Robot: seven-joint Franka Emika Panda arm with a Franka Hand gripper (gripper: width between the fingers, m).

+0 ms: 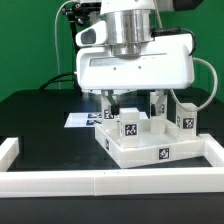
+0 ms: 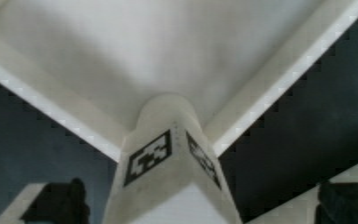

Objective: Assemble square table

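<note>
The jaws stand spread wide and pinch nothing above the square table top, which lies on the black bench. A tagged leg stands upright at the top's corner, directly below and between the jaws, its long axis vertical. The likely next grasp is straight down.

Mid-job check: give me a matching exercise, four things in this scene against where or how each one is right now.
1 claw
2 marker board
3 table leg
4 border rail

A lying flat behind the table top
B open, above the table top
C standing upright on the table top
D along the near edge of the scene

Pairs: 1-B, 2-A, 3-C, 4-D
</note>
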